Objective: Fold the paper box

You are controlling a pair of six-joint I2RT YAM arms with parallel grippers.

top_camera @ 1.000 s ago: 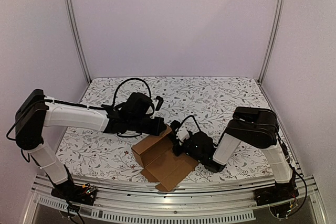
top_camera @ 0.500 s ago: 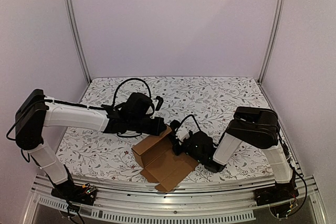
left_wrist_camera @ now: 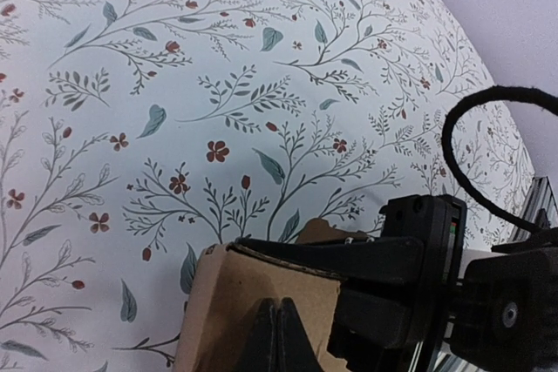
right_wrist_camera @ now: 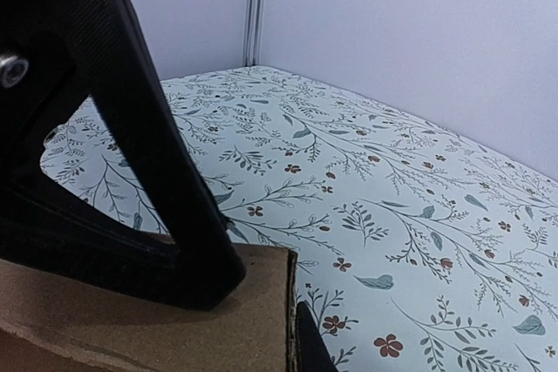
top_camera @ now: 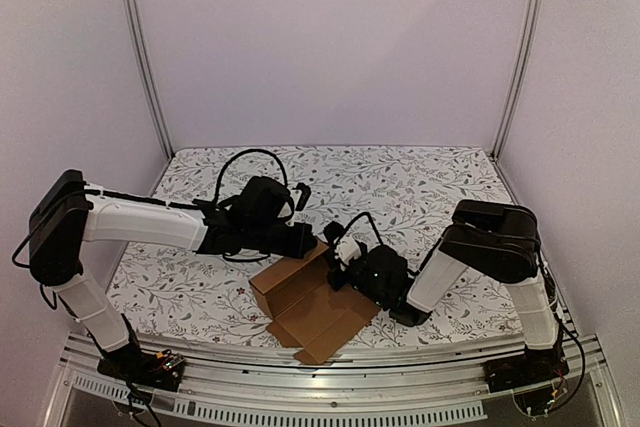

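The paper box [top_camera: 315, 312] is plain brown cardboard, half raised near the table's front edge, with a wall standing at its far left and flat panels toward the front. My left gripper [top_camera: 313, 242] reaches in from the left. In the left wrist view it [left_wrist_camera: 277, 337] is shut, tips together, lying against a cardboard panel [left_wrist_camera: 227, 302]. My right gripper [top_camera: 333, 247] meets the same far corner from the right. In the right wrist view one fingertip [right_wrist_camera: 309, 346] hugs the outer side of the cardboard edge [right_wrist_camera: 292, 302]; the other is hidden behind the panel.
A floral cloth [top_camera: 400, 187] covers the table. Metal posts [top_camera: 145, 57] and pale walls close off the back and sides. An aluminium rail [top_camera: 330, 367] runs along the near edge. A black cable loop [top_camera: 250, 155] arches over the left wrist.
The right wrist has crept slightly up and away from the front edge, and its elbow has shifted right. The left arm and the box have stayed put.
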